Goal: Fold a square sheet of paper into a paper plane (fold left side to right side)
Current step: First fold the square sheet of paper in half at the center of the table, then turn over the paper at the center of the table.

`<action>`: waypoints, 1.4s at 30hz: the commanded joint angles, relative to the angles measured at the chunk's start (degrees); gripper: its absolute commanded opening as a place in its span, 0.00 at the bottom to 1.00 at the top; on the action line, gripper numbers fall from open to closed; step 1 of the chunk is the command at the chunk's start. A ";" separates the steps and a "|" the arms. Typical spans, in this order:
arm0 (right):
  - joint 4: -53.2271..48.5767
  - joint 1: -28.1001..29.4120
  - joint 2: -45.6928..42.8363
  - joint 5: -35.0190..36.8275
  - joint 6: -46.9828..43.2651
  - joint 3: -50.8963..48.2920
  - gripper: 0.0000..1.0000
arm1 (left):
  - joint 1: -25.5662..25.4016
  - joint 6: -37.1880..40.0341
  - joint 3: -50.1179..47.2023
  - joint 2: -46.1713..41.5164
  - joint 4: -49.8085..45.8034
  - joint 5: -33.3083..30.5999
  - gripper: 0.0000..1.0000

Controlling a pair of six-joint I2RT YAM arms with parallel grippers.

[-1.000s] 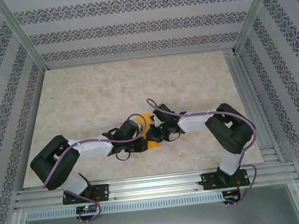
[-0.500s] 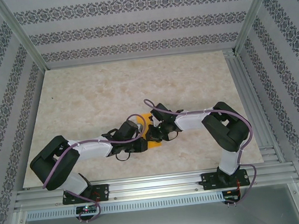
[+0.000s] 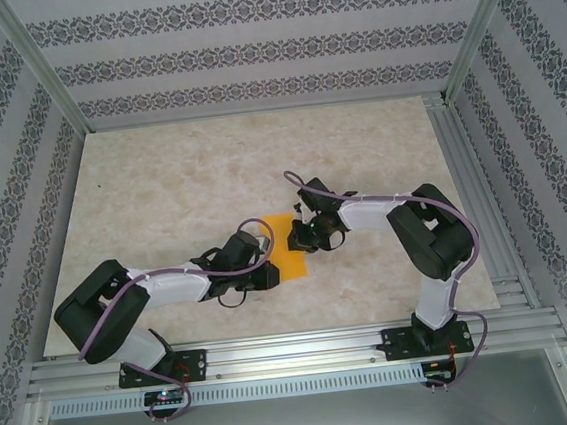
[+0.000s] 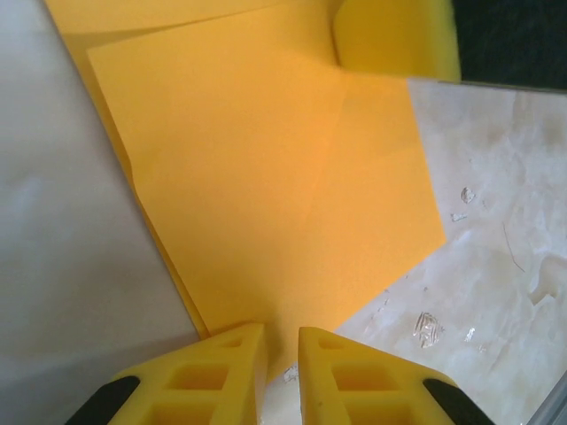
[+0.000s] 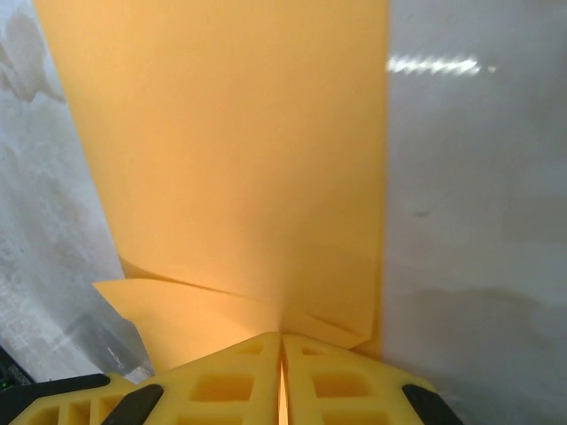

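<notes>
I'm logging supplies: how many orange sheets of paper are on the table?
1. The orange sheet lies on the table near its front middle, between the left hand and right hand, partly folded. Another sheet beneath it could be hidden.

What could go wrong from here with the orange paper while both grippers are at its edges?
1. The right gripper is pinched shut on the paper. Pulling away from the left gripper could tear the sheet or drag it askew.
2. The left jaws stand slightly apart at the paper's corner, so that hold may slip and the crease could land crooked.
</notes>
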 commanded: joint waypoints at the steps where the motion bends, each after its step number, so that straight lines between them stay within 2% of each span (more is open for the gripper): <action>1: -2.08 -2.76 2.29 5.87 -3.29 0.98 0.10 | 0.43 -1.01 -2.65 -0.47 -7.30 -1.52 0.21; 12: -2.30 -3.41 2.97 5.49 -4.02 0.94 0.10 | 0.43 -1.19 -3.94 -5.72 -11.40 -3.12 0.22; 20: -1.66 -3.74 0.03 2.95 -4.10 1.16 0.11 | 0.51 -1.19 -3.22 -8.11 -12.57 -3.91 0.22; 25: -4.28 -4.43 -6.02 4.70 -5.52 1.62 0.20 | 1.75 -1.00 -0.69 -11.74 -14.60 -4.19 0.33; 29: -8.92 -6.65 -12.06 9.59 -7.91 0.83 0.28 | 5.04 -2.47 0.17 -12.50 -11.57 -0.50 0.54; 32: -9.17 -8.20 -15.89 10.50 -8.78 -1.47 0.31 | 6.43 -3.26 1.70 -10.86 -8.13 2.36 0.62; 37: -7.44 -8.51 -19.33 9.95 -9.23 -5.27 0.37 | 7.71 -2.50 6.11 -4.57 -4.50 4.62 0.65; 42: -4.48 -8.53 -21.30 8.13 -8.58 -9.04 0.38 | 8.46 -0.70 11.11 2.41 -3.76 4.82 0.62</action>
